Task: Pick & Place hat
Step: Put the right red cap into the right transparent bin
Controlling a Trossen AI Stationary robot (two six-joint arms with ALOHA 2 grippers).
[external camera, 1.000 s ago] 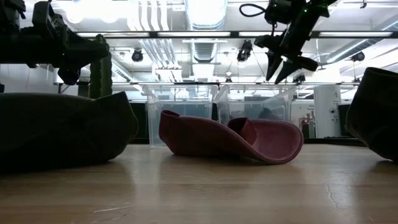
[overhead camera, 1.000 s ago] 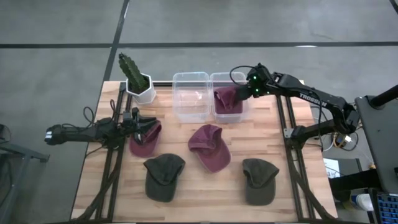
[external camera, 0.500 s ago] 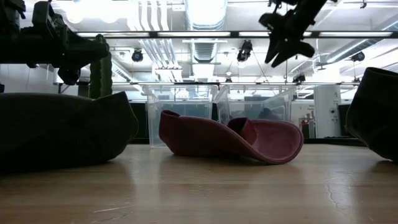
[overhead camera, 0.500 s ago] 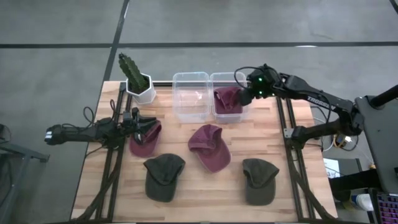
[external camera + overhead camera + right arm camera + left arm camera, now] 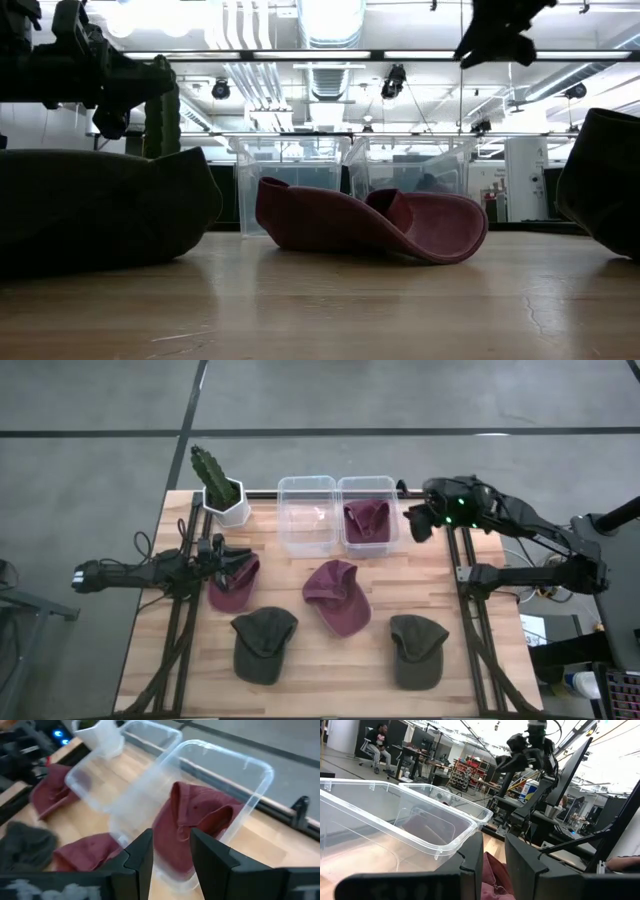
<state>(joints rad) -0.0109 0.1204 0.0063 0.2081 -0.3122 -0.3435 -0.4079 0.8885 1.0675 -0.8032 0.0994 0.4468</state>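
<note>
A maroon hat (image 5: 366, 520) lies crumpled inside the right clear bin (image 5: 367, 483), also seen in the right wrist view (image 5: 195, 820). My right gripper (image 5: 414, 524) hangs raised beside that bin's right side, part open and holding nothing (image 5: 492, 38). My left gripper (image 5: 243, 564) reaches in level from the table's left and is part open above a second maroon hat (image 5: 232, 590). A third maroon hat (image 5: 337, 596) rests on the table's middle, brim curled up (image 5: 400, 225). Two green hats (image 5: 263, 644) (image 5: 417, 650) lie near the front edge. My left gripper comes in level from the table's left. Whether it has any layers of the maroon hat between its two fingers (image 5: 470, 865), I cannot tell. The hat below it lies on the table.
An empty clear bin (image 5: 306, 484) stands left of the filled one. A cactus in a white pot (image 5: 222, 490) sits at the far left corner. Bare wood lies between the hats. Metal frame rails run along both table sides.
My right gripper has drawn back from above the right bin toward the table's right edge, rising, and its fingers are still part open. The maroon hat stays in the bin.
</note>
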